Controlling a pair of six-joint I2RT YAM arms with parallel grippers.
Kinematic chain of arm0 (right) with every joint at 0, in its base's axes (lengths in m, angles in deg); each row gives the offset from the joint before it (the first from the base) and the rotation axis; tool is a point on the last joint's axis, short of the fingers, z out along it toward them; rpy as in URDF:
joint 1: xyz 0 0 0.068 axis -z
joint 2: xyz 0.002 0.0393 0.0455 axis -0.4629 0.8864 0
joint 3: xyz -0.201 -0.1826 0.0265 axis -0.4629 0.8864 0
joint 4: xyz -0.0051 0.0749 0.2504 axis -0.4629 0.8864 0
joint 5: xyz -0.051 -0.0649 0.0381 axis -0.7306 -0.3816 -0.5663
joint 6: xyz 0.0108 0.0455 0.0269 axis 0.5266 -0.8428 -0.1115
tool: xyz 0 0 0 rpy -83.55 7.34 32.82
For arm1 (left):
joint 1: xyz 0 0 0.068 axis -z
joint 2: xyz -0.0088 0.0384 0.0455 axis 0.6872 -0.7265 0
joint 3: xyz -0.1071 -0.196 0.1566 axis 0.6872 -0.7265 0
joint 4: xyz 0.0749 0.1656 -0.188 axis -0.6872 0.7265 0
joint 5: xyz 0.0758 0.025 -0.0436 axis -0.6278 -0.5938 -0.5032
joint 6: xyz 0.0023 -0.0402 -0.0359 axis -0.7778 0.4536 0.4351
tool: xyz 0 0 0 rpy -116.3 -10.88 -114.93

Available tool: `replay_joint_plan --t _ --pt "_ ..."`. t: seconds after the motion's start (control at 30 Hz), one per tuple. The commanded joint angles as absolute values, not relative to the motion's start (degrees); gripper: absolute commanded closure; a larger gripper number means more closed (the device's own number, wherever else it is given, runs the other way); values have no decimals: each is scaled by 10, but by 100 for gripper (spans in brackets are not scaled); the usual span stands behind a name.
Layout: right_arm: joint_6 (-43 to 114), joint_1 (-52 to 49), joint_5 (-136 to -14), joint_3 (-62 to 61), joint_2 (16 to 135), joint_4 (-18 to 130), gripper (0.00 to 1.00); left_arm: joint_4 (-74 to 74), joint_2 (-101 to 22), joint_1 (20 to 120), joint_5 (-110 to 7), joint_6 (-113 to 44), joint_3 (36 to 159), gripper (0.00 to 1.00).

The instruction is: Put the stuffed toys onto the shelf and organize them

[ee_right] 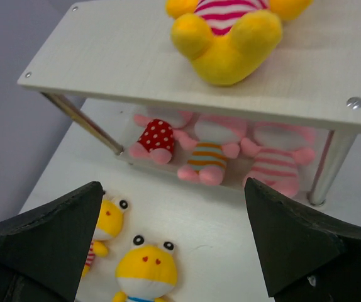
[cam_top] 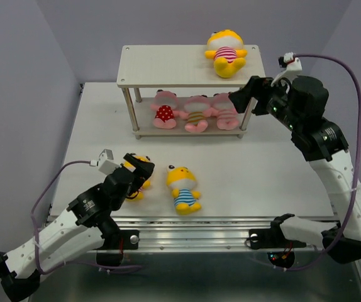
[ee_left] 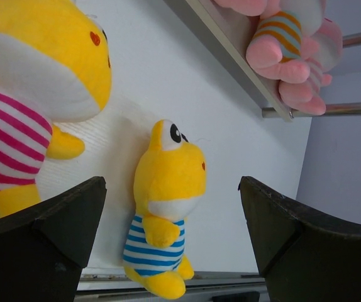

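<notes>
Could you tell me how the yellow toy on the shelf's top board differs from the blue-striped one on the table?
The top-board toy wears pink stripes; the blue-striped toy wears blue. The first lies on the shelf; the second lies on the table. Both are yellow plush dolls.

Blue-striped yellow toy (cam_top: 183, 192), red-dotted pink toy (cam_top: 163, 114), orange-brown-striped pink toy (cam_top: 197, 117), pale wood shelf (cam_top: 161, 66)

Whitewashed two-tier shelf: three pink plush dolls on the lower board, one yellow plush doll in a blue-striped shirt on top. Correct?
No. The yellow plush doll on the top board wears a pink-striped shirt, not blue, as the top external view shows. The three pink plush dolls on the lower board are right.
</notes>
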State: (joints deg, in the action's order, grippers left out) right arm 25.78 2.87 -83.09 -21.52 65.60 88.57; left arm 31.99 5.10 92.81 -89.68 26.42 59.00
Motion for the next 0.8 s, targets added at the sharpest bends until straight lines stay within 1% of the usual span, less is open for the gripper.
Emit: replay_joint_plan --t 0.0,0.03,0.07,0.1,0.23,0.37,0.43,0.53,0.67,0.73,0.77 --pt "190 17 -695 -105 585 838 0 315 60 928 -854 243 587 1" --pt "182 10 -674 -80 564 826 0 305 59 928 -842 235 583 1" --pt "172 -8 -667 -32 554 820 0 286 56 927 -816 226 573 1" --pt "166 -18 -670 -10 549 820 0 273 55 928 -799 216 567 1" --pt "150 -69 -716 74 544 832 0 207 46 928 -685 169 525 1" --pt "129 -69 -765 148 537 839 0 191 36 930 -553 174 477 1" --pt "121 -69 -800 182 533 845 0 191 34 938 -539 188 468 1" --pt "112 -69 -834 213 530 847 0 192 23 978 -548 198 490 1" --pt "98 -69 -897 230 529 860 0 206 -40 1037 -583 216 532 1" --pt "93 -69 -924 233 530 870 0 220 -96 1069 -592 217 555 1" --pt "90 -69 -929 236 531 872 0 241 -130 1080 -623 218 585 1"
